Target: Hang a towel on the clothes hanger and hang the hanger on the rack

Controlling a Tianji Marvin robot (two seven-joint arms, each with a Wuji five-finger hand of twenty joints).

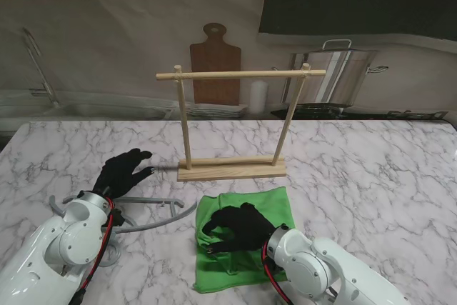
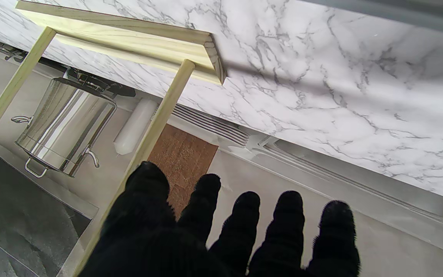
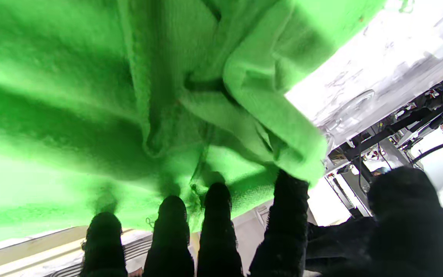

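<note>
So the green towel (image 1: 246,237) is lying rumpled on the marble table (image 1: 371,169), on the side nearer to me, right of centre. The right hand (image 1: 239,228) is down on top of it with its fingers (image 3: 215,207) pressed into the cloth and a fold bunched by the thumb; looks like it's pinching the towel, though the wrist view is too close up to be totally sure. The grey hanger (image 1: 146,212) lies flat on the table to the left, just beside the towel's edge. The left hand (image 1: 123,171) hovers past the hanger with fingers spread, holding nothing. The wooden rack (image 1: 232,123) stands upright farther back, mid-table, its bar bare.
</note>
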